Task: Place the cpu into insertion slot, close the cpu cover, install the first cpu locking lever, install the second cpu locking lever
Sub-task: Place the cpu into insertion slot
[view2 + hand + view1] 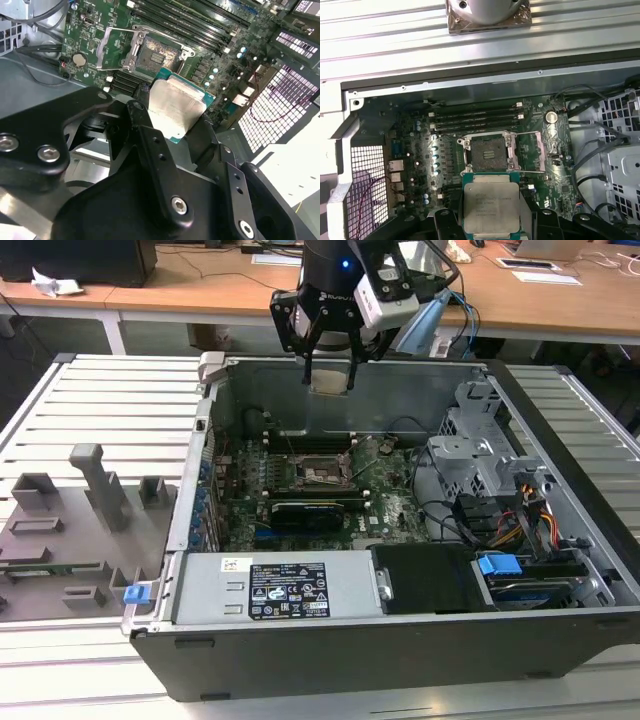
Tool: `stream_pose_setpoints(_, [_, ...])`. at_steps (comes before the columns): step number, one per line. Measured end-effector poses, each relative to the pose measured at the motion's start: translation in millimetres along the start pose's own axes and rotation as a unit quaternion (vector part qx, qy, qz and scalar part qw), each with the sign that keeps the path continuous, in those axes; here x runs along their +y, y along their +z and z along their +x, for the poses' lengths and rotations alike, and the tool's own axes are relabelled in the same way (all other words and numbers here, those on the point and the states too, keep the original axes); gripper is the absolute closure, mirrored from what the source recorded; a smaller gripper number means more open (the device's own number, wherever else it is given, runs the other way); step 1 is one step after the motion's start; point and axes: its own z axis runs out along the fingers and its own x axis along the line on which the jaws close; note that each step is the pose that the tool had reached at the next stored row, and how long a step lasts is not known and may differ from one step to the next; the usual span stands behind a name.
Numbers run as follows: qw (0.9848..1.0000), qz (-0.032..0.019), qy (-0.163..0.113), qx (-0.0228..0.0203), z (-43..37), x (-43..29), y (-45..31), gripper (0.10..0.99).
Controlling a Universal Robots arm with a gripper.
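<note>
**cpu (330,384) held over the open socket**

The cpu sits clamped between the gripper's (330,376) 2 black fingers (146,131) – pale metal top up in both wrist views – above the open computer case (330,665). Below on the motherboard (420,150) lies the bare insertion slot (488,152) – its cpu cover (125,31) swung open beside it.

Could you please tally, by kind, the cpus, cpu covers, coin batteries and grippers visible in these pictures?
cpu: 1
cpu cover, swung open: 1
coin battery: 1
gripper, shut on the cpu: 1
Total: 4
</note>
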Motion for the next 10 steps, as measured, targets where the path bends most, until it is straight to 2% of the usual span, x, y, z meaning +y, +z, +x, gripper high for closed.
stream_pose_setpoints(6, [0.9994, -0.0006, 0.034, -0.0031, 0.0, -0.1, 0.7, 0.549])
stream_pose_setpoints(10, [0.9978, -0.0005, 0.066, -0.0061, 0.0, -0.2, 1.7, 0.549])
